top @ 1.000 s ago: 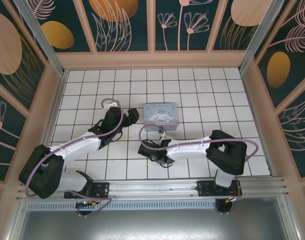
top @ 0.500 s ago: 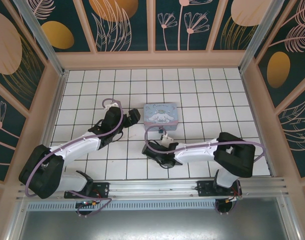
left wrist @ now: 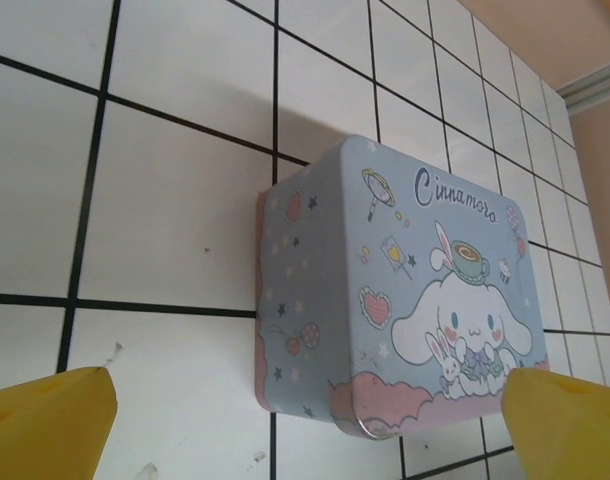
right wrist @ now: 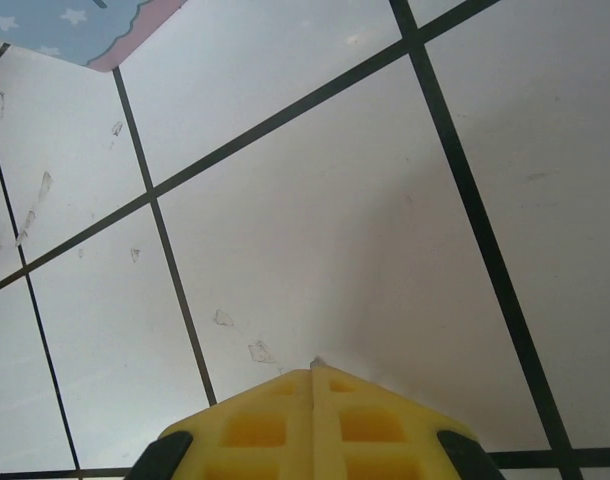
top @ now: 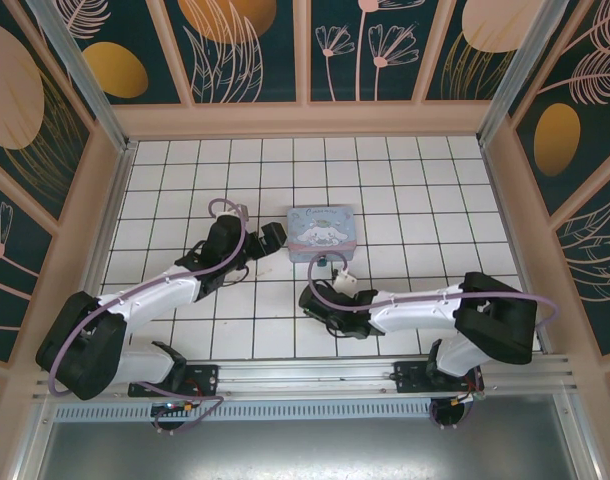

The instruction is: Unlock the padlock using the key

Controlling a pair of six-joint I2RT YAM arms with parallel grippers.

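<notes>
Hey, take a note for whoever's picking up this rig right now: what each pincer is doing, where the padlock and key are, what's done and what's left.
Left pincer: open, holding nothing, facing the tin box.
Right pincer: shut, tips low over bare tile near the tin's corner. I cannot tell whether it pinches the key, which is too small to pick out.
Padlock: apparently the small dark thing at the tin's near edge; its shackle is too small to read.
Done: nothing confirmed.
Left: get the key into the lock and turn it.
</notes>
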